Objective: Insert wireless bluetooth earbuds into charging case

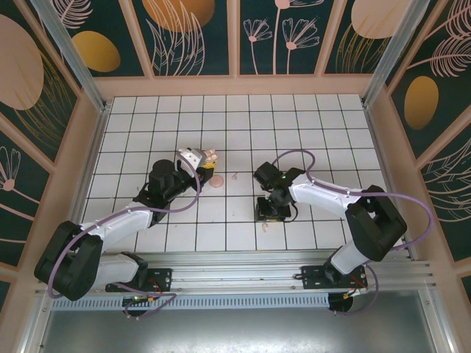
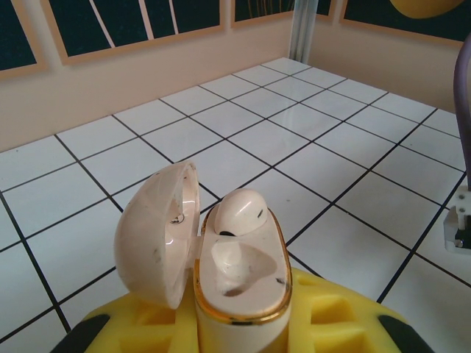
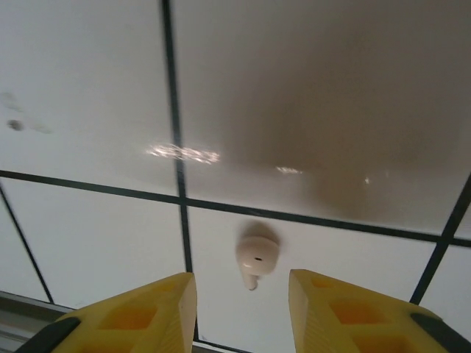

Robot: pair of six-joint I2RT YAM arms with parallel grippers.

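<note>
Alignment decides this pick: the right gripper (image 3: 241,279) should come down with the loose earbud, a tiny pale-pink plastic bud with a short curved stem (image 3: 257,257), centred in its gap. I would close on the rounded body rather than on the thin stem, which looks likely to slip or twist out. A slow close should keep the glossy little thing from skidding over the white tiled table (image 1: 309,125). A grip that leaves the stem free would ease the later drop into the case.

The right gripper's yellow fingers (image 3: 147,316) stand moderately apart with nothing between them. The earbud lies flat on a tile just ahead of the fingertips. It is roughly on the line between them, a little nearer the right-hand one in the wrist view, and touches neither. Its stem points back toward the gap. From above it sits close to the near edge of the table, slightly right of the middle, just beside the gripper.

The left gripper (image 1: 200,157) is clamped on the charging case, a small pale pink-cream plastic clamshell with a gold rim (image 2: 243,294), held above the table left of the middle. Its domed lid (image 2: 154,235) is swung open to one side. A second pale earbud (image 2: 239,209) sits in the far socket, and the near socket (image 2: 239,268) is empty.
</note>
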